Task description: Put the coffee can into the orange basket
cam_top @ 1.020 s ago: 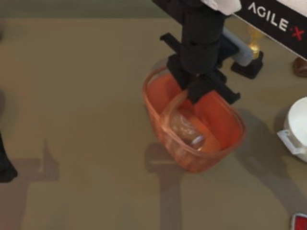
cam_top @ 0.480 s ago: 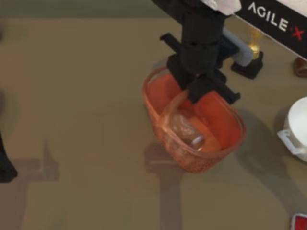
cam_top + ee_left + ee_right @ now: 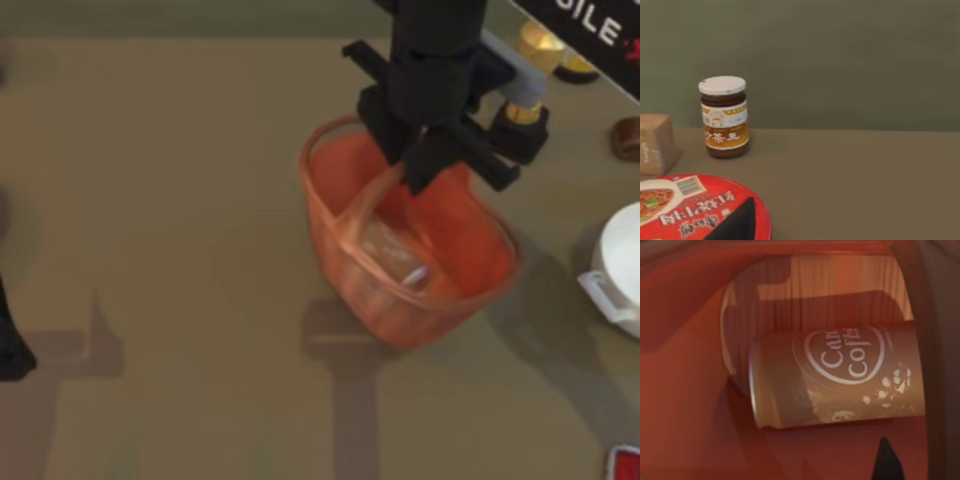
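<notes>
The coffee can (image 3: pixel 393 262) lies on its side inside the orange basket (image 3: pixel 330 245), just right of the frame's centre in the top view, partly under the basket's arched handle (image 3: pixel 362 210). In the right wrist view the can (image 3: pixel 835 377) fills the middle of the frame, lying flat on the basket's floor (image 3: pixel 695 405), white lettering on its brown side, one end rim towards the left of the frame.

The right gripper (image 3: pixel 418 170) hangs over the upper rim of the basket, in the upper middle of the top view, its black fingers pointing down toward the handle. It has no hold on the can, which rests free below it. How far its jaws are spread I cannot tell.

The left arm (image 3: pixel 12 345) shows only as a dark shape at the left edge of the top view, well apart from the basket; only the tip of its gripper is in sight. Its wrist view shows a sauce jar (image 3: pixel 723 116) with a white lid at the left of the frame, a brown box (image 3: pixel 655 142) at the left edge and a red noodle bowl (image 3: pixel 690 207) in the lower left.

A white pot (image 3: pixel 622 268) sits at the right edge of the top view.
</notes>
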You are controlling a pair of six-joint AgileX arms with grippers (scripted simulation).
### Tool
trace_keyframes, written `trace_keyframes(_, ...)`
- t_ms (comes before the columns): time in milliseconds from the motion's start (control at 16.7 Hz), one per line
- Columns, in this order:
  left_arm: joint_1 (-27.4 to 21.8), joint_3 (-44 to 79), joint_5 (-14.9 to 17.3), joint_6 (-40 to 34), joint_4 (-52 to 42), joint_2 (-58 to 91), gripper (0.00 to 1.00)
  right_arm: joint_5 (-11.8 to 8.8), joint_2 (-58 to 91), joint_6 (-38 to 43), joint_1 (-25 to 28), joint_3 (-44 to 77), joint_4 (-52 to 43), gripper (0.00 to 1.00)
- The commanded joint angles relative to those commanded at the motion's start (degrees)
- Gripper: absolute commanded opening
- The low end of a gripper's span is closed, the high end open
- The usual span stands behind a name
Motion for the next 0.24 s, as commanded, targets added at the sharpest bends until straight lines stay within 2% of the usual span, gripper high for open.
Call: trace_keyframes(240,0.0,0.0,0.0,0.0,0.0,0.0,1.0,0.1,0.5,-1.1,-0.6,5.3,-5.0,0.0)
